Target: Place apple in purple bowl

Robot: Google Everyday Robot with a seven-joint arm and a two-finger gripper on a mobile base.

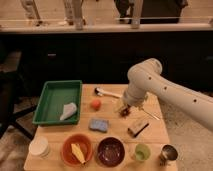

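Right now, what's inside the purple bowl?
Nothing: the purple bowl shows only its bare glossy inside, and nothing covers it. The apple sits on the table farther back; the gripper hangs beside the apple, away from the bowl.

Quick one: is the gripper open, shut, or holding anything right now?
Gripper: open, holding nothing. It hovers above the table, to the right of the apple in the camera view, and is not touching it.
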